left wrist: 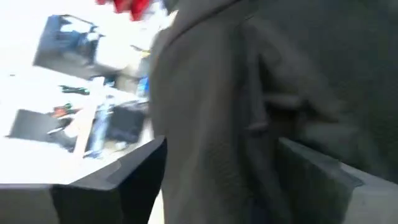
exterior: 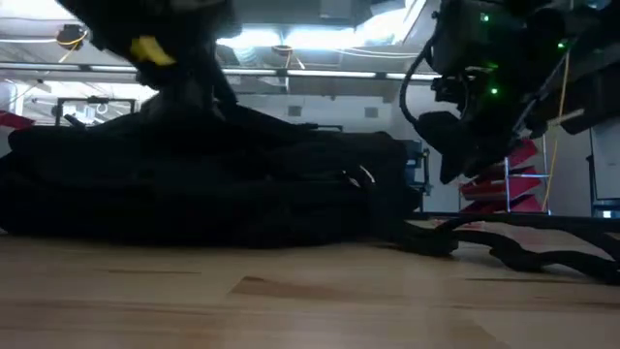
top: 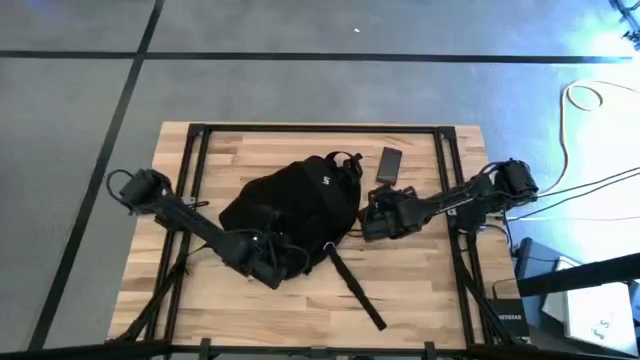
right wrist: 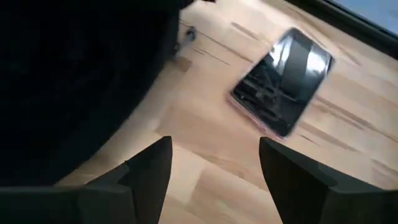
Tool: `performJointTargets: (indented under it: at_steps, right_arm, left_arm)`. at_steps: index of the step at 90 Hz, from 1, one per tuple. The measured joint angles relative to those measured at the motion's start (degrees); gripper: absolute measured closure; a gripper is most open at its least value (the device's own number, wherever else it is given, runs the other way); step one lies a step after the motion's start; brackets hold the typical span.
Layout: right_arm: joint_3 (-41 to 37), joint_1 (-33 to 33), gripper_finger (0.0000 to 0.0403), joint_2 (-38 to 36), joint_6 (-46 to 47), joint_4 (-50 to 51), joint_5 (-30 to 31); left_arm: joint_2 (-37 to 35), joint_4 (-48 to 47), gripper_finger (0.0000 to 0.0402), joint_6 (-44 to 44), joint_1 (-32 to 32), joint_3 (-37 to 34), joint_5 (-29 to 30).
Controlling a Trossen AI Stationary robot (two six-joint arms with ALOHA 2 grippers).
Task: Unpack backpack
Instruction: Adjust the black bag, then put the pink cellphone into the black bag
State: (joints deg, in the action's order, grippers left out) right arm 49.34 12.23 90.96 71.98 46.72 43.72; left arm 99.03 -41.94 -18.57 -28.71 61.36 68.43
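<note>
A large black soft fabric backpack (top: 295,212) is seen lying flat near the middle of the light wooden butcher-block desk (top: 420,280), with one long black strap (top: 352,288) trailing from it across the bare wood towards the near edge. A small white mark is visible on the fabric in the high view, but it cannot be read there, and no other lettering can be made out.

The left tool (top: 283,264) is placed at the near edge of the backpack; in the left wrist view its fingers (left wrist: 118,183) are spread, with a fold of the dark fabric between them.

The right tool (right wrist: 214,171) is held just beside the backpack's right side, its fingers spread over bare wood, with nothing between them. A dark rectangular phone with a glossy screen (right wrist: 283,81) lies flat on the desk just beyond it, apart from the backpack.
</note>
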Motion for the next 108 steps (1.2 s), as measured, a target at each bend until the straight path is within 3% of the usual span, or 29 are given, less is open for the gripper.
performJointTargets:
  at_steps: [16, 38, 52, 64, 75, 89, 108]
  right_arm:
    - [-0.3, -0.8, 0.0181, 0.0, -0.4, -0.1, 1.3]
    - [-4.0, -10.3, 0.0181, -0.1, -9.5, -4.7, -10.1]
    - [-4.0, -18.7, 0.0180, -0.1, -22.8, -10.1, -18.3]
    - [-2.7, -26.3, 0.0180, -0.1, -28.9, -9.8, -23.3]
    - [-0.9, -30.8, 0.0180, -0.1, -31.9, -9.8, -24.7]
    - [-0.1, -35.1, 0.0180, -0.1, -32.9, -11.2, -21.5]
    - [-2.3, -40.1, 0.0180, 0.0, -33.3, -15.7, -26.8]
  left_arm:
    - [1.5, -7.3, 0.0121, -8.5, 1.4, 0.0, 6.3]
    - [1.7, -8.1, 0.0121, -10.3, 7.6, 0.0, -6.7]
    - [1.7, -8.5, 0.0121, -12.9, 9.8, 0.0, -6.7]
    - [1.7, -8.5, 0.0121, -15.4, 10.5, 0.0, -7.1]
    - [1.7, -8.5, 0.0121, -16.1, 10.5, 0.0, -7.2]
    - [1.7, -8.5, 0.0121, -16.2, 10.3, 0.0, -7.2]
    - [1.7, -8.5, 0.0121, -17.2, 10.3, 0.0, -7.3]
